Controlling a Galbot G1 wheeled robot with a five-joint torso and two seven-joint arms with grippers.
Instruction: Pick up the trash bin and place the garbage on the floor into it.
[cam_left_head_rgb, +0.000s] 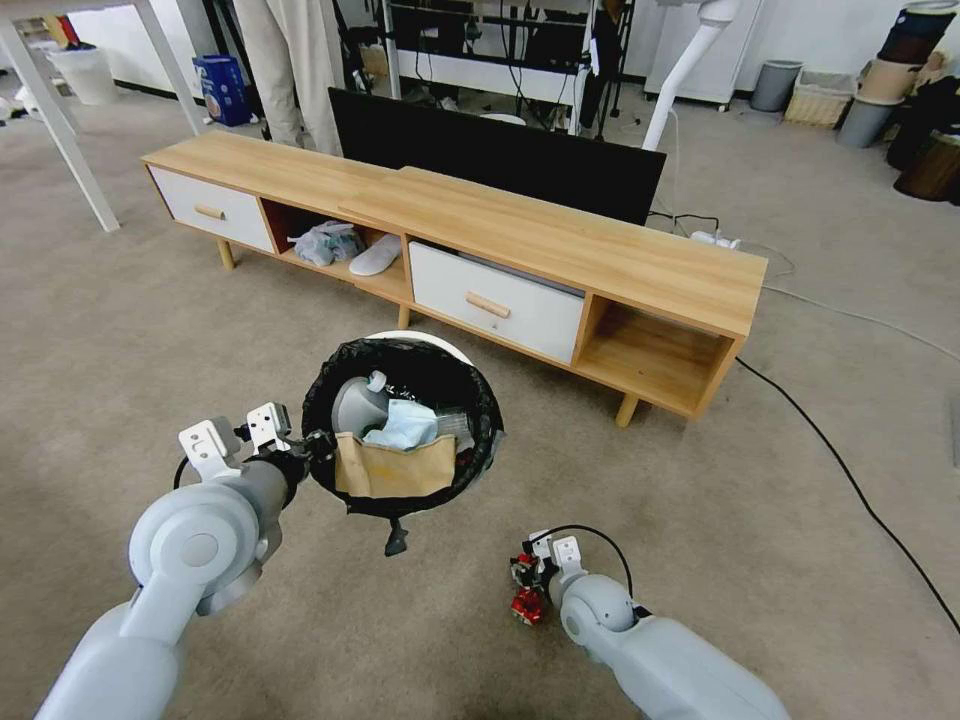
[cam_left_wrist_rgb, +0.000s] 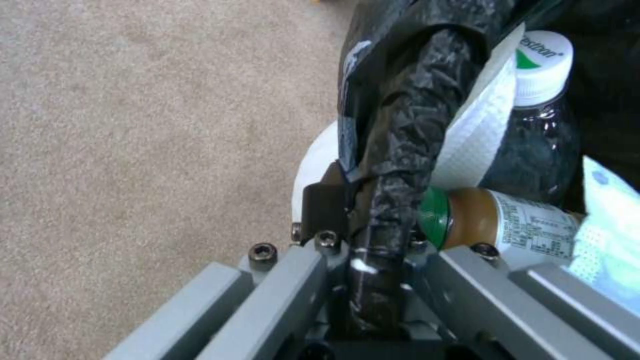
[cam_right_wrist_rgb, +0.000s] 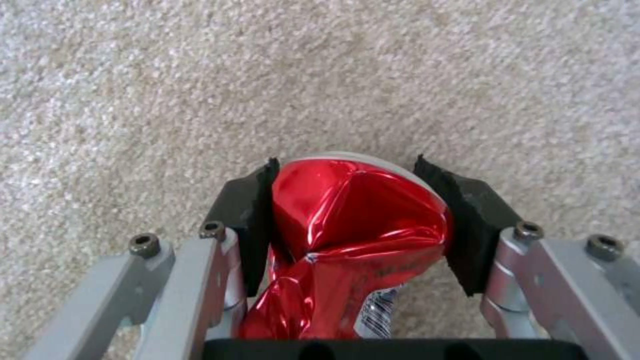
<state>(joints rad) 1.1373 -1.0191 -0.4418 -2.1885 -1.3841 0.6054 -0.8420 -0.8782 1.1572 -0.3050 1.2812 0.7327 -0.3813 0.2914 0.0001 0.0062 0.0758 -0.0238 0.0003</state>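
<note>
Left gripper (cam_left_head_rgb: 318, 446) holds the trash bin (cam_left_head_rgb: 470, 360) up off the floor (cam_left_head_rgb: 150, 350), in front of the wooden cabinet (cam_left_head_rgb: 560, 240); jaws closed on the bin's rim at its left side, black bag (cam_left_wrist_rgb: 413, 125) pinched between the pads (cam_left_wrist_rgb: 323, 200); one pad outside the white wall, the other inside the liner; knotted bag tail (cam_left_head_rgb: 396, 540) hangs below the rim.

Bin contents, head view: brown paper bag (cam_left_head_rgb: 395, 470) against the near wall; pale blue face mask (cam_left_head_rgb: 405, 425) just behind it; a clear bottle (cam_left_head_rgb: 360, 400) toward the left. Left wrist view: white-capped bottle (cam_left_wrist_rgb: 540, 100) and a green-capped bottle (cam_left_wrist_rgb: 493, 225) lying across each other just inside the rim; white tissue (cam_left_wrist_rgb: 477, 130) between the liner and the white-capped bottle.

Right gripper (cam_right_wrist_rgb: 347, 210) low at the floor, near and to the right of the bin; crushed red can (cam_right_wrist_rgb: 353, 225) sits between the jaws; both black pads (cam_right_wrist_rgb: 250, 220) pressed to its sides, jaws narrowed onto it; can's silver end faces the carpet; whether it is touching the carpet or just clear of it cannot be told. Head view shows the can (cam_left_head_rgb: 526, 603) at the gripper tip, below the bin's level.
</note>
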